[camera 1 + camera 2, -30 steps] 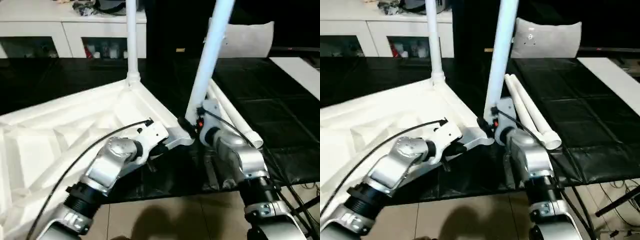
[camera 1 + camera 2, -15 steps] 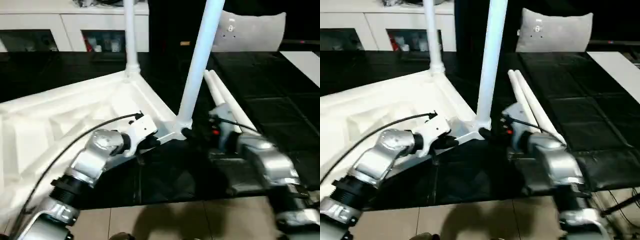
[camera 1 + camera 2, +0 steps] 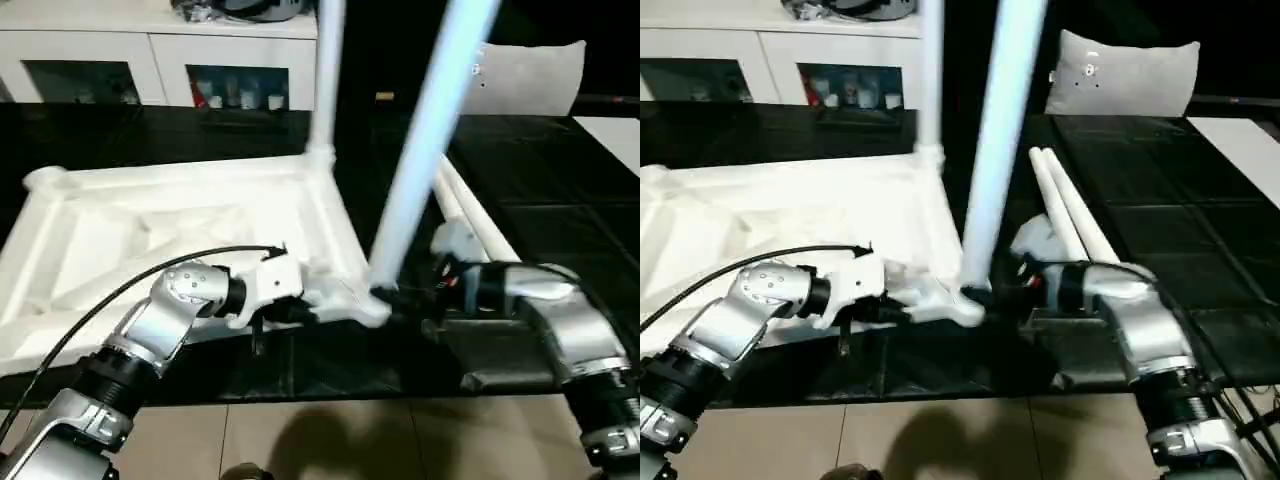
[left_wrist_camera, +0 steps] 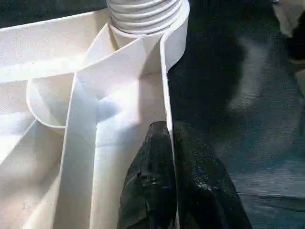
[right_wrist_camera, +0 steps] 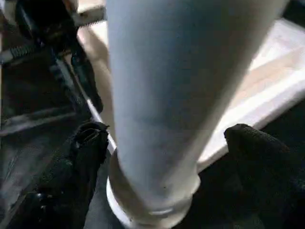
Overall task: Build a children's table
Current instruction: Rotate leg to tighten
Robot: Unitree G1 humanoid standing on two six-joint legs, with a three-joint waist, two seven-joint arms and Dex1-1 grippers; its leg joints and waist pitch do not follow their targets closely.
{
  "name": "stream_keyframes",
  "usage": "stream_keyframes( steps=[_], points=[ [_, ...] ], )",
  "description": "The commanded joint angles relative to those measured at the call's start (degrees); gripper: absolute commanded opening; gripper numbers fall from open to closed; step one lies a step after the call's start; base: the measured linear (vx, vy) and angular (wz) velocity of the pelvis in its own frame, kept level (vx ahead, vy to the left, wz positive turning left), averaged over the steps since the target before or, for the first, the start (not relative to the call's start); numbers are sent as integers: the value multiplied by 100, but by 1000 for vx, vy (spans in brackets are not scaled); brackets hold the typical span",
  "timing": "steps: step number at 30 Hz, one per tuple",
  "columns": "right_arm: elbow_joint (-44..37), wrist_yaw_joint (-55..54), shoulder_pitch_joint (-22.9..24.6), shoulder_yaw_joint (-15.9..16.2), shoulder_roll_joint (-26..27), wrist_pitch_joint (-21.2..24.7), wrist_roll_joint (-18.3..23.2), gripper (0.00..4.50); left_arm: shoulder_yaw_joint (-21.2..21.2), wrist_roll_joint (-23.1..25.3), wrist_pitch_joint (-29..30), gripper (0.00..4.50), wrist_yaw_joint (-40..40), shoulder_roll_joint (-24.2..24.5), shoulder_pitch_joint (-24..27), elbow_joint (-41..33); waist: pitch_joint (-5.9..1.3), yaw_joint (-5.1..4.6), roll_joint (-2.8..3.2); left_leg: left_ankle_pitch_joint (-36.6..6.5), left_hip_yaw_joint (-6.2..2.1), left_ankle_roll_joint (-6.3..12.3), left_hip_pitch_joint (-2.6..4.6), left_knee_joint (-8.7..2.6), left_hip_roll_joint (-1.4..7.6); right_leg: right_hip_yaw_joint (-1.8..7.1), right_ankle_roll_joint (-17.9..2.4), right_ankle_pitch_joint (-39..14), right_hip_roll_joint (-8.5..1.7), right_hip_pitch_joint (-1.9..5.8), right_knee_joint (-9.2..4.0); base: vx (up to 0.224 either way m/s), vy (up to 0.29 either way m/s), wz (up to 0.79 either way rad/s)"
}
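The white table top (image 3: 150, 220) lies upside down on the black mat, ribs facing up. One leg (image 3: 325, 70) stands in its far corner socket. A second leg (image 3: 425, 160) rises from the near corner socket (image 3: 372, 300). Two loose legs (image 3: 480, 225) lie side by side on the mat to the right. My left gripper (image 3: 310, 312) is shut on the top's rim wall (image 4: 167, 86), just beside that near socket. My right gripper (image 5: 167, 138) is open, its fingers (image 5: 86, 157) standing apart on either side of the near leg's base (image 5: 157, 95).
A white pillow (image 3: 530, 75) leans at the back right. White glass-door cabinets (image 3: 150, 75) run along the back left. The black mat (image 3: 560, 180) ends near me at a tiled floor (image 3: 320, 440). A black cable (image 3: 120, 290) arcs over my left forearm.
My right gripper's fingers have spread away from the near leg's base but still stand on either side of it. The left gripper stays on the rim. The camera view has shifted.
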Motion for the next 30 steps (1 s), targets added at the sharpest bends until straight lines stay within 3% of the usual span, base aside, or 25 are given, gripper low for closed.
stream_keyframes(
  steps=[1, 3, 4, 8, 21, 23, 24, 28, 30],
  points=[
    [28, 142, -44, 51, 6, -13, -32, 433, -218, 36, -175, 0, -249, 18, -123, 15, -400, -16, -5, -1417, -175, 50, 168, -402, 376, 289, -1128, -1395, -470, 219, -379, 0, 0, 0],
    [53, 168, -54, 57, 30, 9, -17, 419, -221, 40, -198, 0, -259, 18, -135, 37, -403, -15, -3, -1402, -174, 70, 168, -396, 379, 286, -1145, -1358, -465, 215, -368, 0, 0, 0],
    [111, 195, -71, 49, 55, 68, 27, 419, -217, 41, -223, 0, -279, 17, -145, 62, -405, -20, -40, -1379, -171, 80, 165, -396, 379, 286, -1143, -1350, -465, 219, -365, 0, 0, 0],
    [243, 264, -89, 27, 86, 171, 131, 381, -200, 49, -260, 0, -286, 4, -162, 116, -403, -12, -11, -1385, -171, 82, 177, -390, 381, 281, -1164, -1433, -463, 204, -373, 0, 0, 0],
    [394, 518, 23, 3, 121, 380, 305, 269, -138, -52, -300, 0, -377, -17, -150, 190, -412, 1, -7, -1368, -172, 70, 168, -381, 382, 276, -1191, -1385, -469, 218, -355, 0, 0, 0],
    [370, 547, 79, -4, 152, 455, 365, 258, -87, -129, -98, 0, -332, -53, -89, 76, -413, -1, -13, -1366, -167, 63, 172, -379, 379, 277, -1201, -1377, -464, 217, -349, 0, 0, 0],
    [333, 554, 112, -8, 174, 523, 410, 258, -58, -162, -4, 0, -301, -67, -55, 19, -414, 8, 20, -1368, -171, 57, 179, -379, 383, 278, -1214, -1366, -470, 213, -347, 0, 0, 0],
    [285, 203, 168, -13, 360, 852, 415, 251, 60, -280, 334, 0, -121, -154, 72, -190, -412, -12, 5, -1373, -179, 46, 163, -389, 382, 269, -1240, -1362, -465, 224, -342, 0, 0, 0],
    [375, -340, 148, -19, 631, 1004, 301, 248, 178, -372, 775, 0, 128, -286, 185, -402, -384, -54, 0, -1557, -186, -26, 168, -408, 376, 276, -1171, -1695, -473, 209, -380, 0, 0, 0]
  ],
)
